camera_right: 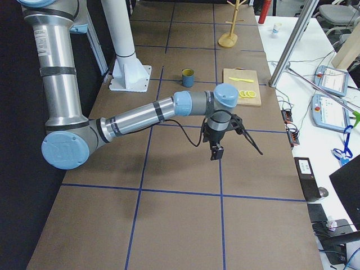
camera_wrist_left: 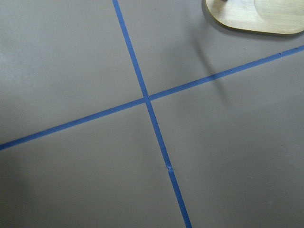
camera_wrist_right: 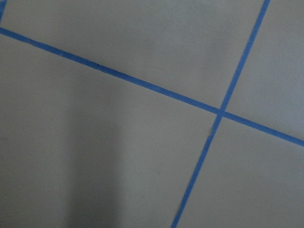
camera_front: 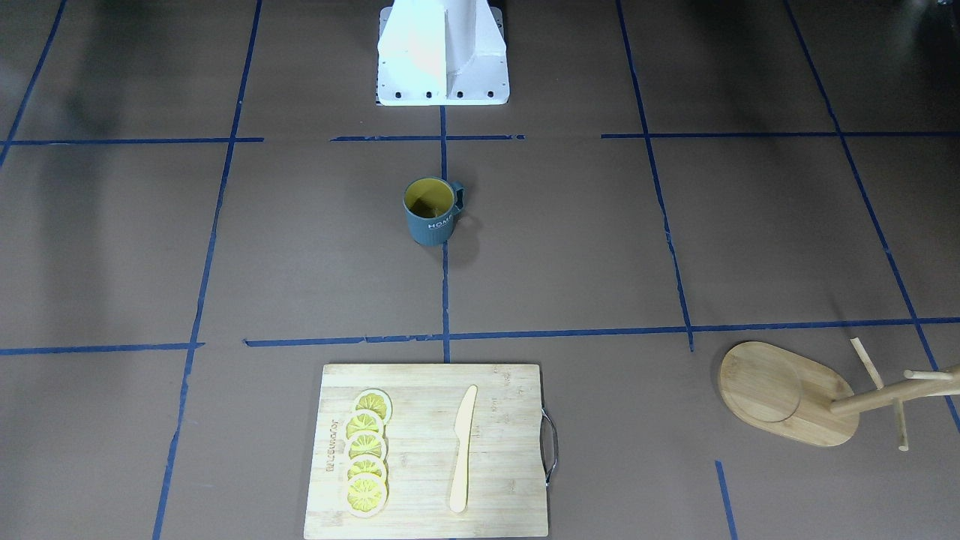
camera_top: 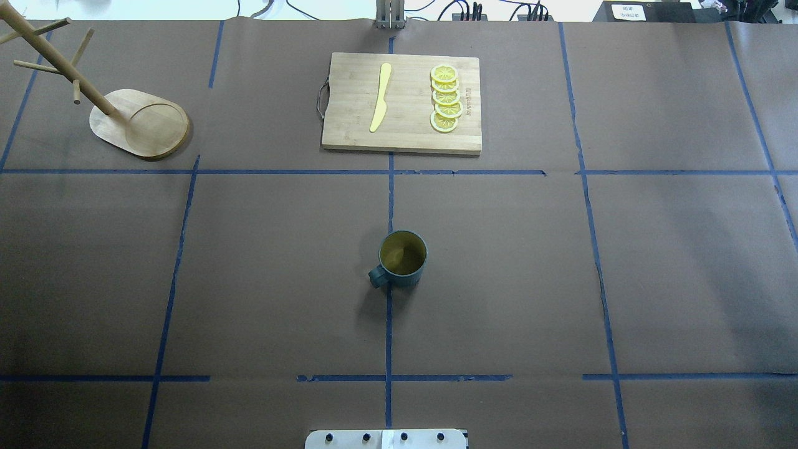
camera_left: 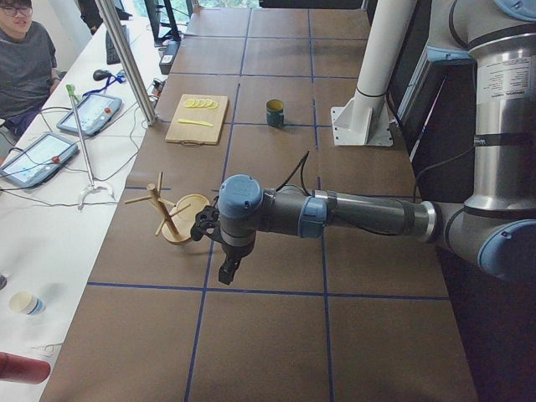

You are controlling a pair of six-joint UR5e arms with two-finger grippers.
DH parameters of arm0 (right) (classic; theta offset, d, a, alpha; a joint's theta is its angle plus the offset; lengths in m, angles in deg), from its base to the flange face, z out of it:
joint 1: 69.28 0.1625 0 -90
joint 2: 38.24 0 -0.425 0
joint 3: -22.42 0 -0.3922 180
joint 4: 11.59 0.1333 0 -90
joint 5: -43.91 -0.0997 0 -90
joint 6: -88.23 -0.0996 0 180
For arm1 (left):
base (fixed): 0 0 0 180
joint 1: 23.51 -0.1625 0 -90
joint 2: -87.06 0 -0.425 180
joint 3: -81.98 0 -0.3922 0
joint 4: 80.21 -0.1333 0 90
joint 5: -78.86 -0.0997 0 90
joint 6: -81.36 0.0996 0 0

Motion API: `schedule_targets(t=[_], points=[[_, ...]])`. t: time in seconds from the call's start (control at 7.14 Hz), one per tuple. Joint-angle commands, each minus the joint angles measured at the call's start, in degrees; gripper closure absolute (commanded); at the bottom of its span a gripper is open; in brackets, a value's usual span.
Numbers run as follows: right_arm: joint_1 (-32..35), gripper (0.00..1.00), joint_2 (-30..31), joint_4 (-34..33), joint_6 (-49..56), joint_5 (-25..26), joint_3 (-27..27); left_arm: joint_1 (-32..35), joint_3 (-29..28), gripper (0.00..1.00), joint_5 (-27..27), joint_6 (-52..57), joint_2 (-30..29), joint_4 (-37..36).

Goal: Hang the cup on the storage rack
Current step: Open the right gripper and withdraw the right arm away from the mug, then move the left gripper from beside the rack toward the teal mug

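Since the dark blue-grey ribbed mug with a yellow inside (camera_top: 402, 259) stands upright, mouth up, about midway between the left and right ends of the brown-covered table (camera_top: 499, 299) and somewhat nearer the robot's edge, neither arm is plainly closer. The left gripper (camera_left: 228, 272) hangs over the left end and the right gripper (camera_right: 215, 152) over the right end, both well apart from the mug. Both pincers stand wide open. The mug's squarish handle (camera_top: 377, 275) points toward the robot's left. The light bamboo mug tree (camera_top: 140, 121) stands at the far left corner, so the left arm looks better placed.
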Motion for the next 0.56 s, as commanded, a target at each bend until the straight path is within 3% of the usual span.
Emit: schedule_targets(t=[0.0, 0.14, 0.28, 0.42], points=[[6.02, 0.0, 7.73, 0.0, 3.53, 0.1, 0.09, -0.01, -0.12, 0.0, 0.24, -0.06, -0.31, 0.15], [7.43, 0.0, 9.85, 0.0, 3.35, 0.1, 0.09, -0.01, 0.75, 0.0, 0.85, -0.06, -0.31, 0.15], [7.71, 0.0, 10.31, 0.79, 0.57, 0.1, -0.43, -0.09, 0.85, 0.0, 5.38, 0.11, -0.4, 0.67], [7.62, 0.0, 10.4, 5.67, -5.9, 0.53, 0.0, -0.53, 0.94, 0.0, 10.04, 0.03, -0.49, 7.46]])
